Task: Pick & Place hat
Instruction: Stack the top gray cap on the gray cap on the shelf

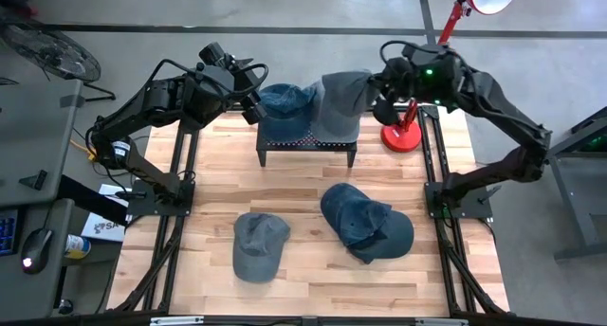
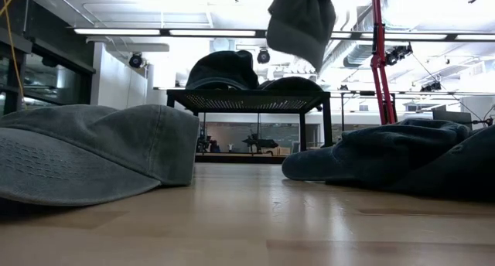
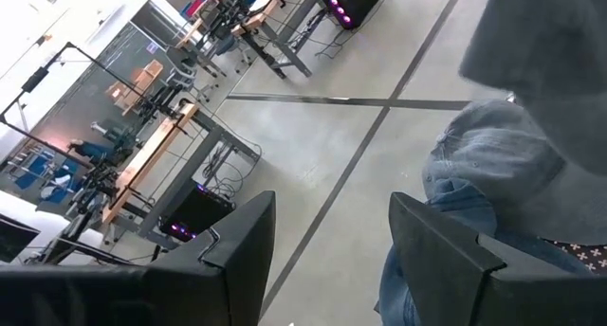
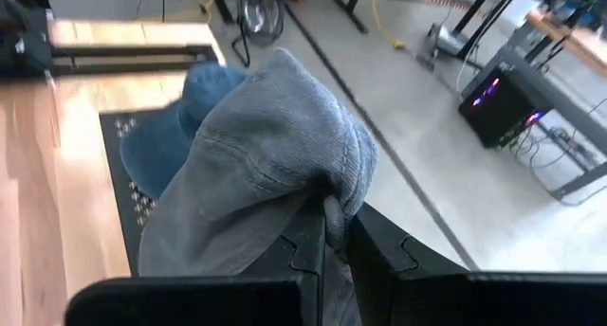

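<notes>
From above, the right gripper [image 1: 379, 91] carries a grey hat [image 1: 343, 103] over the black rack [image 1: 308, 142] on the table [image 1: 303, 269], beside a blue hat [image 1: 285, 100]; the left gripper [image 1: 254, 106] waits near that rack. The right wrist view shows its jaws pinching the grey hat's cloth, while the left wrist view shows the other jaws spread and empty.

Even, bright light falls from overhead, so the wooden tabletop [image 1: 303, 203] shows only soft, short shadows beneath the caps in the high view. In the low view the ceiling strip lights [image 2: 224, 32] glare to near white, while the nearest grey cap [image 2: 93, 154] and the boards in front of it are soft and out of focus. Both wrist views are slightly hazy, with dark blurred fingers [image 3: 237, 260] up close.
</notes>
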Available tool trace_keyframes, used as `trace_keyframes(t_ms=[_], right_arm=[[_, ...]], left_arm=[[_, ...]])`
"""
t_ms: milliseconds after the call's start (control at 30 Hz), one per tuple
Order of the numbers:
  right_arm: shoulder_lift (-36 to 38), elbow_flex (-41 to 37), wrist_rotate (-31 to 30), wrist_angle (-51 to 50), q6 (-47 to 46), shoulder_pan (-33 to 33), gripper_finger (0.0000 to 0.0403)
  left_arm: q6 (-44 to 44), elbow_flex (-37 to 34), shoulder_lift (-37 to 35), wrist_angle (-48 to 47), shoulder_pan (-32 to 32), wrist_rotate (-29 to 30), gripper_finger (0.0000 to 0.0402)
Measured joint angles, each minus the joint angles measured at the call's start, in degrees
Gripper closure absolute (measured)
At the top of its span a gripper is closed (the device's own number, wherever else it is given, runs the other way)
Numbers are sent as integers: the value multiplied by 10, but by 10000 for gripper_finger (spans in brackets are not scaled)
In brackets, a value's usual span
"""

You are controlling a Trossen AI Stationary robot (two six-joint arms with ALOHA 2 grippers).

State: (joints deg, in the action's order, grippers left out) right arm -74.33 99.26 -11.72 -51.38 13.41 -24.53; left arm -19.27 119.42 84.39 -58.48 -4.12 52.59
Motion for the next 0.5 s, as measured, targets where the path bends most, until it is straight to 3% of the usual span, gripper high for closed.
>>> trace_keyframes(t_ms=[500], right_arm=[[-21, 0, 8, -7, -15, 14, 383]], left_arm=[[0, 0, 0, 0, 0, 0, 200]])
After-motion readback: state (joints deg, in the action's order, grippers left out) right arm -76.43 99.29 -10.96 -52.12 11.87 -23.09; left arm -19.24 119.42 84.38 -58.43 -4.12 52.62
